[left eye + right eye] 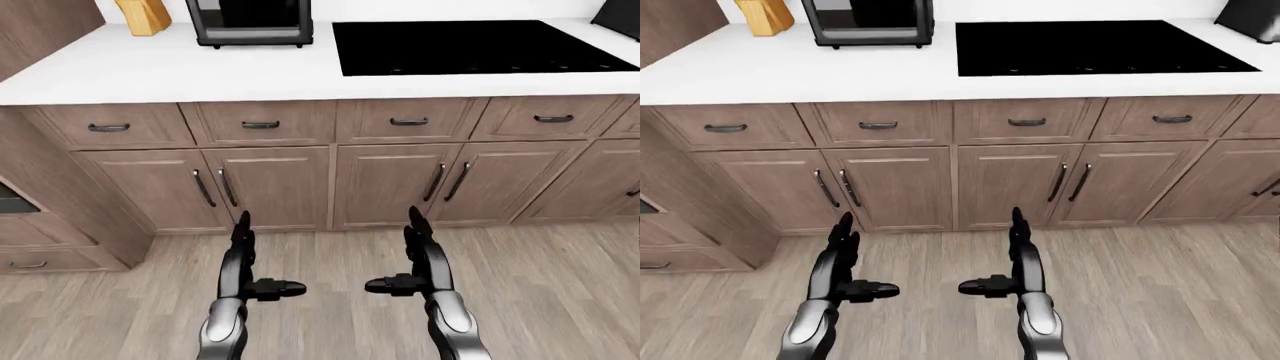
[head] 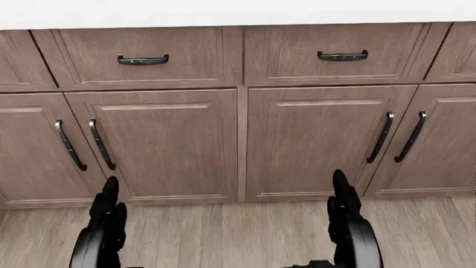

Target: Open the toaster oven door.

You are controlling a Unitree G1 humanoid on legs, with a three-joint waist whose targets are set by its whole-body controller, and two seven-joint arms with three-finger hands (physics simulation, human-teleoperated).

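The toaster oven (image 1: pixel 250 21) stands on the white counter (image 1: pixel 150 71) at the top left of the left-eye view, cut off by the top edge; its dark door looks closed. It also shows in the right-eye view (image 1: pixel 868 21). My left hand (image 1: pixel 243 259) and right hand (image 1: pixel 420 259) are held low over the floor, far below the oven, fingers straight up and thumbs pointing inward. Both are open and empty.
A black cooktop (image 1: pixel 470 46) lies in the counter right of the oven. A wooden knife block (image 1: pixel 143 15) stands left of it. Wood drawers and cabinet doors (image 1: pixel 270 187) with black handles run below. A tall cabinet (image 1: pixel 40 187) juts out at left. Wood floor (image 1: pixel 330 300) lies underfoot.
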